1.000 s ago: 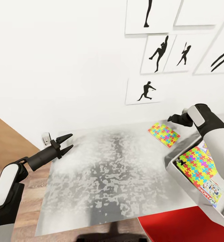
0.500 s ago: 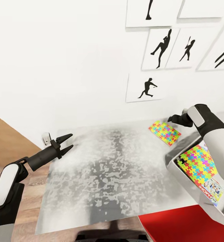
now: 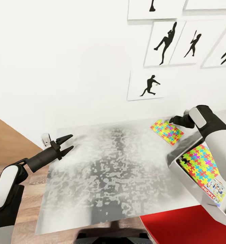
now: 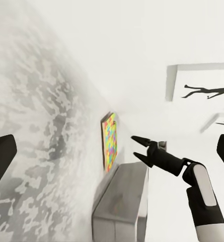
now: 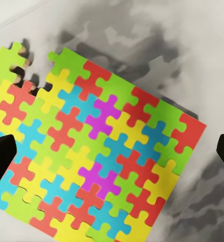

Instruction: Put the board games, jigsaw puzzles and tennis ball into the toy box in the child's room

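Where white wall meets table, baseball pictures hang.

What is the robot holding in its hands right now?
Nothing. The left gripper is open over the table, and the right gripper is open above the jigsaw puzzle lying flat on the table, not touching it.

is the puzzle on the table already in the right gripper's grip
No, the jigsaw puzzle lies flat on the table with the open right gripper above it.
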